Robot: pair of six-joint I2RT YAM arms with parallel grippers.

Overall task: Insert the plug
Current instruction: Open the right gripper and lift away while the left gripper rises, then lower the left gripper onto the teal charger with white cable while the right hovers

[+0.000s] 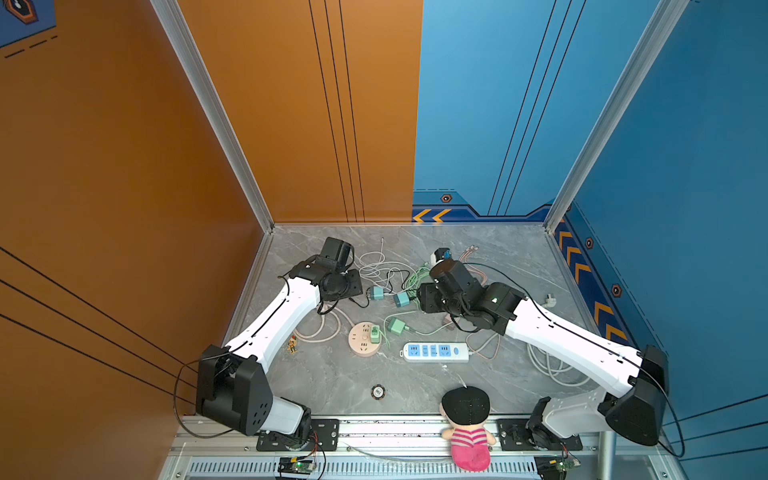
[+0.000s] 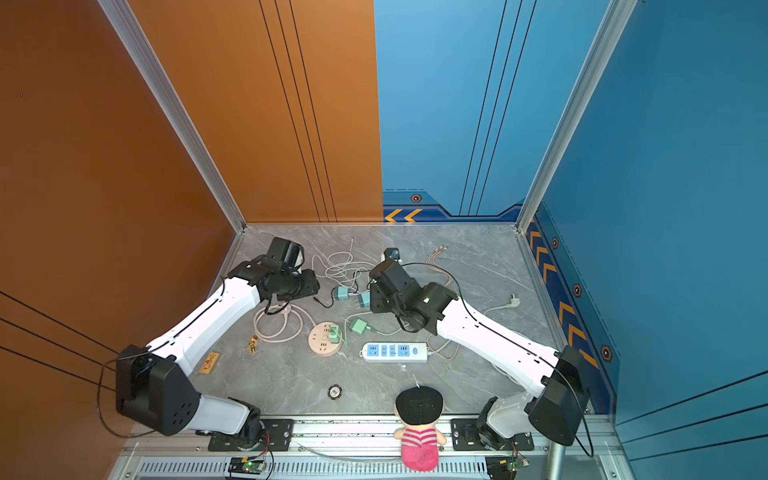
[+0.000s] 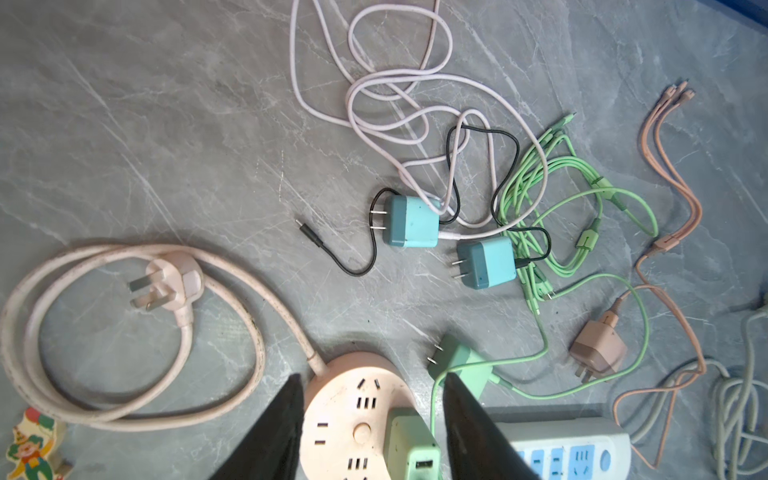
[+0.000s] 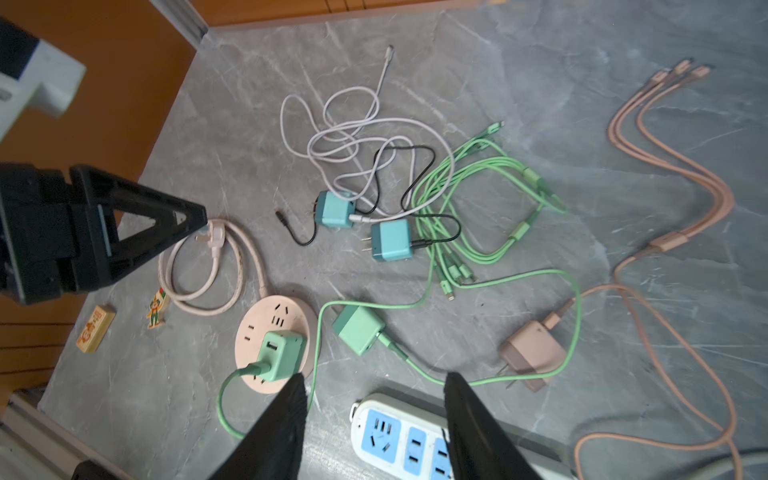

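The grey marble table (image 1: 332, 386) lay under me, strewn with cables. My left gripper (image 3: 372, 376) hung over it, jaws parted and empty, and its wrist view showed the round pink socket (image 3: 353, 428) beyond the fingers. My right gripper (image 4: 374, 376) also stood parted, gripping nothing, with the white power strip (image 4: 399, 436) showing beyond it. One green plug (image 4: 276, 353) sat pushed into the pink socket's face. A second green plug (image 4: 359, 328) lay loose on the table just beside that socket.
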